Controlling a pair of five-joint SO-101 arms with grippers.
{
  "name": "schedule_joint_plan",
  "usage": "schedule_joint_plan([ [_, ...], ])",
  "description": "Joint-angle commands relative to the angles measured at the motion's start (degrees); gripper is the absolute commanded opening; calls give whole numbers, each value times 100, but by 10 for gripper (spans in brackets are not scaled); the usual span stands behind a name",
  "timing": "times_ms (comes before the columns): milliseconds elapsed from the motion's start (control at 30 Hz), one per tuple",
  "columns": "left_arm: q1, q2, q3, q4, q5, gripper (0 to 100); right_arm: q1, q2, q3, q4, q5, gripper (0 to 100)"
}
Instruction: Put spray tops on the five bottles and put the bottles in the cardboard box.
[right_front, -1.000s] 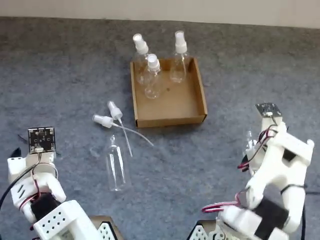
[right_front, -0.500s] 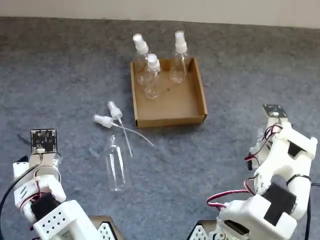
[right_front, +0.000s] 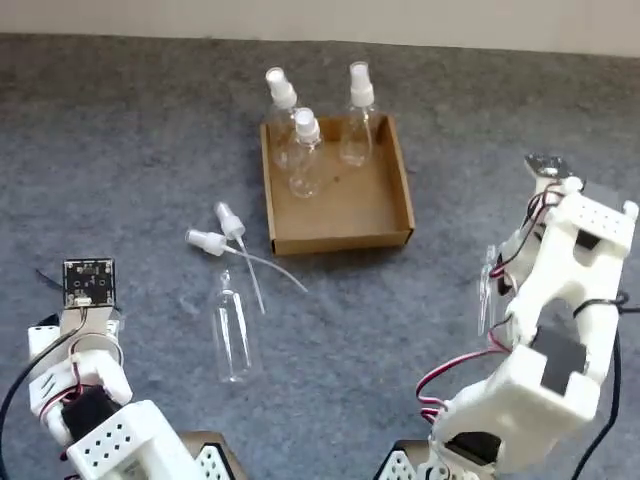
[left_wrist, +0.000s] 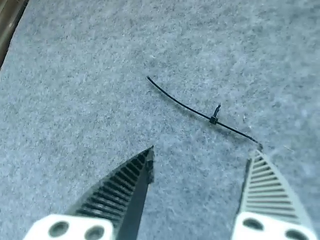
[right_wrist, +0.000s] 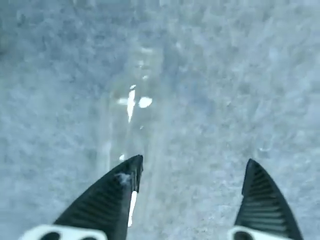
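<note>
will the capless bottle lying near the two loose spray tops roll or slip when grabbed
The bottle lies on its round side, so a nudge would probably roll it, though the fuzzy grey table cover may slow that. It looks empty and clear, so it is likely light. Its glossy wall may slip in a hard grip.

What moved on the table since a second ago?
The right arm rose and swung its wrist toward the far side; its open gripper now hangs over a clear bottle without holding it. The left arm shifted a little. The box, the three capped bottles at it, the two loose spray tops and the lying bottle stayed put.
</note>
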Motion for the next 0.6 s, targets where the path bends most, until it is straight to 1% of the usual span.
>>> schedule_joint_plan([
  [0,-13,-40,154,9,-35,267,-330,435,-866,66,-545,254],
  [133,198,-40,154,35,-26,267,-664,734,-1033,48,-914,253],
  [267,374,-40,154,35,-18,266,-734,725,-1059,75,-1108,253],
  [367,479,-40,154,35,-9,266,-725,716,-1121,444,-1116,253],
  [567,541,-40,154,35,-9,266,-1015,-66,-2158,1393,-1125,253],
])
